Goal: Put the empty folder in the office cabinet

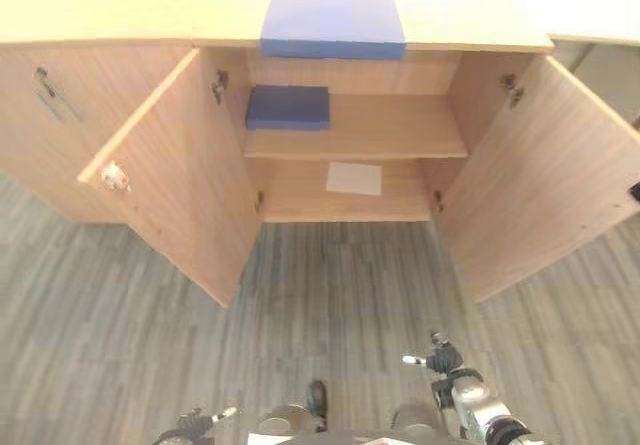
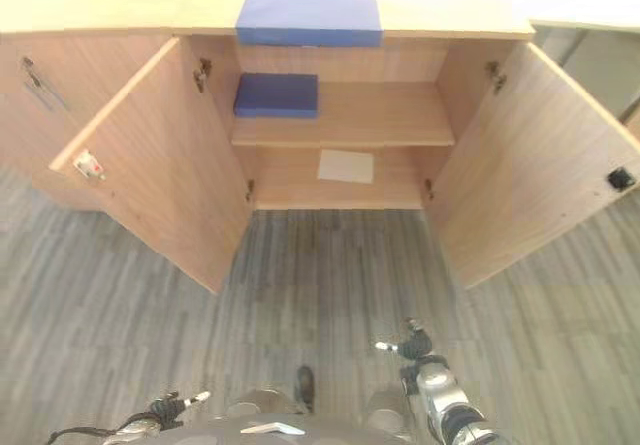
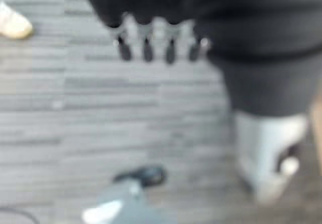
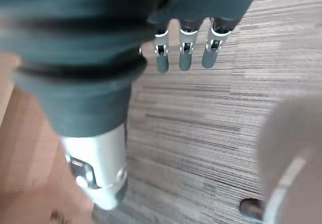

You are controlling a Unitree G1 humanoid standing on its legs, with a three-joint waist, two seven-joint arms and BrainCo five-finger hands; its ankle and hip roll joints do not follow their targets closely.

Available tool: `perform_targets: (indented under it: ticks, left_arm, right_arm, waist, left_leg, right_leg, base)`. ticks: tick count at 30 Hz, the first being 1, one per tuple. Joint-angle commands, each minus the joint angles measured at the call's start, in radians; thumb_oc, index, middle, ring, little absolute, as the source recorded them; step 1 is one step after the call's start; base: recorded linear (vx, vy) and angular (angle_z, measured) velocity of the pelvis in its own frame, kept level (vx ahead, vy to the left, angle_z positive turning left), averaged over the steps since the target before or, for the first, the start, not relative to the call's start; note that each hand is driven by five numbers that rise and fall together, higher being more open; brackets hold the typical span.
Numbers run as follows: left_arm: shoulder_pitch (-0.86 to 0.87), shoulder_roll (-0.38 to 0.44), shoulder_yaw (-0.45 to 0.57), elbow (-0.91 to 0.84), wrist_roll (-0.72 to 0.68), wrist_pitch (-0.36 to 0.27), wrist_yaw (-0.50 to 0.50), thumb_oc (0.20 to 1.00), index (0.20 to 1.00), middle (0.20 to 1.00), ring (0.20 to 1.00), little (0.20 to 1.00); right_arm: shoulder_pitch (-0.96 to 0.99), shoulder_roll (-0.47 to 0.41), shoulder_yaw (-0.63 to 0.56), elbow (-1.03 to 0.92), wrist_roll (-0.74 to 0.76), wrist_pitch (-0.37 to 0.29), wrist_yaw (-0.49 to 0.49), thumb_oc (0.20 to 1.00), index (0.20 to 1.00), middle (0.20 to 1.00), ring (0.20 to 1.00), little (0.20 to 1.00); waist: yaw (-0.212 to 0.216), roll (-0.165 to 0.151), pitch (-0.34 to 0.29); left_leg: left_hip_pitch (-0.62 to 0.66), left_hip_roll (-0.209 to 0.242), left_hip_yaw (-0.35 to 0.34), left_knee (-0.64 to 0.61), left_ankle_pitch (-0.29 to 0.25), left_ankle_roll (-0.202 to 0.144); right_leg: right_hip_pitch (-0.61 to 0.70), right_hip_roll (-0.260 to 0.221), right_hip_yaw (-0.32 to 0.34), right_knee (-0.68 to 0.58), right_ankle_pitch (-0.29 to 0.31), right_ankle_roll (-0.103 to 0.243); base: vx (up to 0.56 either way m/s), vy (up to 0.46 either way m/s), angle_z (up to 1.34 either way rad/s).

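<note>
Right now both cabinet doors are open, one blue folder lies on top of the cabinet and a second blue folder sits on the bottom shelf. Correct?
Not quite. The second blue folder sits on the upper shelf, as the left eye view shows. The doors are open and one blue folder lies on top of the cabinet.

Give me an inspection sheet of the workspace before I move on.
Surface: cabinet top carries one blue folder at its front edge.
Job's things: cabinet doors both open; a second blue folder lies at the left of the upper shelf.
Clutter: a pale sheet on the bottom shelf.
Hands: left hand and right hand hang low over the floor, fingers straight, holding nothing.
Cables: a dark cable by the left hand.
Surroundings: grey plank floor; a person's light shoe.
</note>
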Motion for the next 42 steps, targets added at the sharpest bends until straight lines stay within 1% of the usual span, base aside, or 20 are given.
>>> perform_targets:
  ticks: [1,2,3,4,6,7,9,13,16,17,20,22,24,26,28,31,34,35,38,42]
  left_arm:
    - [-0.011,0.057,-0.002,-0.049,0.001,-0.041,0.042,1.000,1.000,1.000,1.000,1.000]
    - [-0.021,0.061,-0.003,-0.058,0.004,-0.043,0.052,1.000,1.000,1.000,1.000,1.000]
    - [-0.032,0.064,-0.004,-0.065,0.007,-0.055,0.065,1.000,1.000,1.000,1.000,1.000]
    - [-0.035,0.062,-0.005,-0.067,0.004,-0.058,0.071,1.000,1.000,1.000,1.000,1.000]
    - [-0.038,0.055,-0.011,-0.082,-0.017,-0.066,0.096,1.000,1.000,1.000,1.000,1.000]
    - [-0.034,0.047,-0.015,-0.094,-0.025,-0.066,0.103,1.000,1.000,1.000,1.000,1.000]
    - [-0.030,0.036,-0.015,-0.100,-0.015,-0.055,0.118,1.000,1.000,1.000,1.000,1.000]
    - [-0.020,0.017,-0.011,-0.110,-0.001,-0.039,0.121,1.000,1.000,1.000,1.000,1.000]
    - [-0.018,0.012,-0.002,-0.117,0.007,-0.042,0.132,1.000,1.000,1.000,1.000,1.000]
    - [-0.015,0.009,0.005,-0.133,0.031,-0.051,0.150,1.000,1.000,1.000,1.000,1.000]
    - [-0.011,0.007,0.009,-0.149,0.059,-0.063,0.165,1.000,1.000,1.000,1.000,1.000]
    - [-0.008,0.007,0.016,-0.165,0.067,-0.067,0.189,1.000,1.000,1.000,1.000,1.000]
    - [-0.007,0.008,0.023,-0.176,0.079,-0.069,0.208,1.000,1.000,1.000,1.000,1.000]
    - [-0.003,0.019,0.033,-0.205,0.090,-0.091,0.284,1.000,1.000,1.000,1.000,1.000]
    - [-0.002,0.037,0.038,-0.234,0.159,-0.131,0.377,1.000,1.000,1.000,1.000,1.000]
    - [-0.001,0.064,0.036,-0.280,0.168,-0.149,0.428,1.000,1.000,1.000,1.000,1.000]
    - [0.006,0.105,0.030,-0.350,0.290,-0.168,0.500,1.000,1.000,1.000,1.000,1.000]
    - [0.011,0.141,0.019,-0.388,0.388,-0.190,0.585,1.000,1.000,1.000,1.000,1.000]
    - [0.030,0.208,0.018,-0.481,0.499,-0.206,0.702,1.000,1.000,1.000,1.000,1.000]
    - [0.026,0.280,0.005,-0.623,0.554,-0.199,0.755,1.000,1.000,1.000,1.000,1.000]
  right_arm:
    - [0.014,-0.061,-0.016,-0.014,0.085,0.006,-0.049,1.000,1.000,1.000,1.000,1.000]
    - [0.014,-0.065,-0.022,-0.021,0.090,0.009,-0.051,1.000,1.000,1.000,1.000,1.000]
    - [0.015,-0.069,-0.030,-0.026,0.082,0.012,-0.041,1.000,1.000,1.000,1.000,1.000]
    - [0.016,-0.068,-0.032,-0.029,0.075,0.016,-0.039,1.000,1.000,1.000,1.000,1.000]
    - [0.027,-0.063,-0.040,-0.030,0.049,0.036,-0.029,1.000,1.000,1.000,1.000,1.000]
    - [0.038,-0.057,-0.045,-0.020,0.036,0.038,-0.021,1.000,1.000,1.000,1.000,1.000]
    - [0.048,-0.059,-0.051,-0.009,0.031,0.044,-0.014,1.000,1.000,1.000,1.000,1.000]
    - [0.066,-0.071,-0.063,0.024,0.012,0.026,0.001,1.000,1.000,1.000,1.000,1.000]
    - [0.066,-0.082,-0.062,0.017,0.013,0.019,0.021,1.000,1.000,1.000,1.000,1.000]
    - [0.065,-0.092,-0.055,0.000,0.016,0.011,0.031,1.000,1.000,1.000,1.000,1.000]
    - [0.064,-0.100,-0.048,-0.029,0.036,0.003,0.043,1.000,1.000,1.000,1.000,1.000]
    - [0.063,-0.105,-0.046,-0.053,0.025,-0.002,0.054,1.000,1.000,1.000,1.000,1.000]
    - [0.063,-0.107,-0.039,-0.074,0.013,-0.002,0.052,1.000,1.000,1.000,1.000,1.000]
    - [0.060,-0.106,-0.029,-0.104,0.018,-0.001,0.069,1.000,1.000,1.000,1.000,1.000]
    - [0.062,-0.103,-0.020,-0.120,0.010,0.006,0.080,1.000,1.000,1.000,1.000,1.000]
    - [0.061,-0.100,-0.006,-0.121,0.004,0.000,0.083,1.000,1.000,1.000,1.000,1.000]
    - [0.051,-0.100,0.014,-0.111,-0.019,0.010,0.070,1.000,1.000,1.000,1.000,1.000]
    - [0.045,-0.098,0.031,-0.092,-0.069,0.005,0.061,1.000,1.000,1.000,1.000,1.000]
    - [0.048,-0.093,0.059,-0.069,-0.056,0.017,0.064,1.000,1.000,1.000,1.000,1.000]
    - [0.044,-0.097,0.057,-0.056,-0.080,0.009,0.080,1.000,1.000,1.000,1.000,1.000]
  waist:
    - [-0.020,-0.069,0.041]
    - [-0.030,-0.077,0.046]
    - [-0.044,-0.089,0.046]
    - [-0.048,-0.098,0.046]
    - [-0.061,-0.110,0.042]
    - [-0.069,-0.113,0.031]
    - [-0.075,-0.110,0.018]
    - [-0.080,-0.104,-0.021]
    - [-0.075,-0.106,-0.027]
    - [-0.068,-0.107,-0.034]
    - [-0.062,-0.104,-0.032]
    - [-0.061,-0.100,-0.029]
    - [-0.064,-0.091,-0.030]
    - [-0.068,-0.073,-0.034]
    - [-0.064,-0.068,-0.037]
    - [-0.054,-0.062,-0.039]
    - [-0.039,-0.060,-0.043]
    - [-0.027,-0.064,-0.043]
    - [-0.012,-0.072,-0.046]
    - [-0.009,-0.075,-0.051]
  left_leg:
    - [-0.054,0.118,0.001,0.034,0.023,-0.084]
    - [-0.039,0.125,0.010,0.030,0.015,-0.093]
    - [-0.012,0.126,0.013,0.023,-0.012,-0.107]
    - [-0.012,0.123,0.027,0.026,-0.011,-0.105]
    - [0.025,0.127,0.045,0.029,-0.044,-0.109]
    - [0.052,0.136,0.052,0.022,-0.054,-0.112]
    - [0.081,0.148,0.051,0.012,-0.059,-0.122]
    - [0.089,0.176,0.030,0.062,-0.058,-0.148]
    - [0.062,0.191,0.028,0.123,-0.035,-0.159]
    - [0.027,0.204,0.029,0.191,-0.014,-0.173]
    - [-0.009,0.221,0.032,0.260,0.019,-0.191]
    - [-0.024,0.225,0.034,0.284,0.023,-0.196]
    - [-0.021,0.222,0.039,0.254,0.023,-0.198]
    - [0.006,0.212,0.044,0.127,0.016,-0.199]
    - [0.014,0.208,0.028,0.048,0.032,-0.204]
    - [0.005,0.202,0.001,0.003,0.057,-0.209]
    - [0.005,0.192,-0.018,-0.010,0.056,-0.205]
    - [0.012,0.194,-0.003,-0.011,0.049,-0.202]
    - [0.029,0.200,0.022,-0.011,0.034,-0.195]
    - [0.039,0.198,0.023,-0.011,0.019,-0.186]
  right_leg:
    - [0.152,0.096,-0.032,-0.614,0.217,0.024]
    - [0.144,0.099,-0.039,-0.700,0.238,0.037]
    - [0.122,0.091,-0.030,-0.784,0.286,0.072]
    - [0.112,0.086,-0.034,-0.829,0.326,0.076]
    - [0.095,0.070,-0.030,-0.885,0.381,0.098]
    - [0.097,0.067,-0.019,-0.880,0.383,0.100]
    - [0.130,0.083,-0.020,-0.887,0.356,0.090]
    - [0.214,0.126,-0.008,-0.907,0.293,0.035]
    - [0.244,0.142,-0.012,-0.921,0.277,0.015]
    - [0.267,0.151,-0.022,-0.932,0.262,-0.003]
    - [0.286,0.154,-0.037,-0.935,0.246,-0.019]
    - [0.294,0.154,-0.044,-0.934,0.235,-0.026]
    - [0.296,0.151,-0.047,-0.931,0.229,-0.025]
    - [0.302,0.145,-0.046,-0.925,0.221,-0.014]
    - [0.315,0.144,-0.041,-0.931,0.222,-0.006]
    - [0.318,0.142,-0.031,-0.933,0.221,0.003]
    - [0.323,0.128,-0.042,-0.934,0.228,0.015]
    - [0.325,0.110,-0.071,-0.937,0.245,0.032]
    - [0.321,0.097,-0.092,-0.939,0.266,0.051]
    - [0.330,0.111,-0.072,-0.943,0.254,0.044]
  base:
    - [0.28,-0.342,-0.07]
    - [0.37,-0.414,0.04]
    - [0.22,-0.254,-0.03]
    - [0.25,-0.238,0.04]
    - [0.31,-0.254,0.57]
    - [0.43,-0.338,0.64]
    - [0.32,-0.257,0.12]
    - [0.26,-0.255,0.08]
    - [0.13,-0.230,-0.11]
    - [0.08,-0.172,-0.07]
    - [0.06,-0.164,-0.31]
    - [0.04,-0.087,-0.21]
    - [0.02,0.050,-0.12]
    - [0.07,0.160,0.03]
    - [0.07,0.124,0.19]
    - [0.04,0.140,0.36]
    - [0.03,0.220,0.17]
    - [0.06,0.118,0.06]
    - [0.07,0.028,-0.12]
    - [0.05,-0.022,-0.26]
